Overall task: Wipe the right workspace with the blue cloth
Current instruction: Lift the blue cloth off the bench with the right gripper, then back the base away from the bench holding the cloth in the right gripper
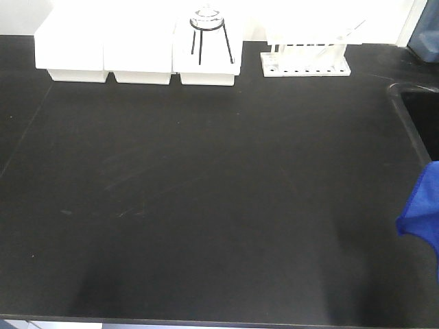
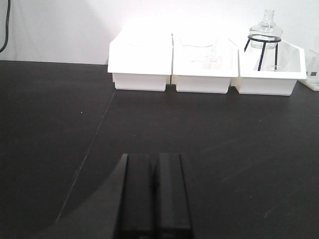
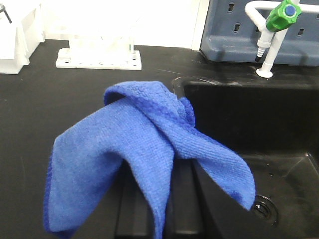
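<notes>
The blue cloth (image 3: 144, 144) hangs in folds from my right gripper (image 3: 167, 172), which is shut on it; the cloth hides the fingertips. It hangs above the black counter beside the sink's left rim. In the front view only a corner of the cloth (image 1: 422, 216) shows at the right edge, and neither arm shows. My left gripper (image 2: 154, 164) is shut and empty, its two black fingers pressed together above the left part of the black counter (image 1: 206, 192).
Three white bins (image 1: 137, 51) stand along the back wall, one holding a glass flask on a black tripod (image 1: 208, 31). A white test-tube rack (image 1: 305, 58) stands to their right. A black sink (image 3: 259, 134) with a green-capped tap (image 3: 279, 17) lies on the right.
</notes>
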Robot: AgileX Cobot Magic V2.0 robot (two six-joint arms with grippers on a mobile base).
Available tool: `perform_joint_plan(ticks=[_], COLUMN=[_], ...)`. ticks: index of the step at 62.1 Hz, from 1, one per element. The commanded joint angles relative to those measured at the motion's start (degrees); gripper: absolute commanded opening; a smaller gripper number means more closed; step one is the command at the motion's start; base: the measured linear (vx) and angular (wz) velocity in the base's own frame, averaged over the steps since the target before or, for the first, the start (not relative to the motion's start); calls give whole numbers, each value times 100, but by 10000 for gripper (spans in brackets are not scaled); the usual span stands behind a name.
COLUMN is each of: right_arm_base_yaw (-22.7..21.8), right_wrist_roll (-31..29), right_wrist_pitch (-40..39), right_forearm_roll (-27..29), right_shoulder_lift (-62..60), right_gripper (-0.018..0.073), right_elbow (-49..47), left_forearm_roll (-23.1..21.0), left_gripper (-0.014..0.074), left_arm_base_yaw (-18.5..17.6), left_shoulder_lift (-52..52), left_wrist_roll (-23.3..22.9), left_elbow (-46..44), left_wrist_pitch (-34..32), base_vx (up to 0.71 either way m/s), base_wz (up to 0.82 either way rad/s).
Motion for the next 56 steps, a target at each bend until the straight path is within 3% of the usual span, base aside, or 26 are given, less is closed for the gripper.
perform_joint_plan(ticks=[1, 56], right_arm_base_yaw=[-28, -28], right_wrist_roll=[-58, -34], right_wrist_pitch=[-441, -441], right_forearm_roll=[-24, -24], right_shoulder_lift=[40, 40], right_gripper=[-4, -4], right_elbow=[-166, -166], left_forearm_roll=[5, 5], left_gripper=[-6, -6], left_arm_base_yaw=[27, 27], left_shoulder_lift=[-94, -94], left_wrist_roll=[-49, -49], left_elbow=[178, 178], left_wrist_pitch=[-461, -461], base_vx=[0, -10], base_wz=[0, -7])
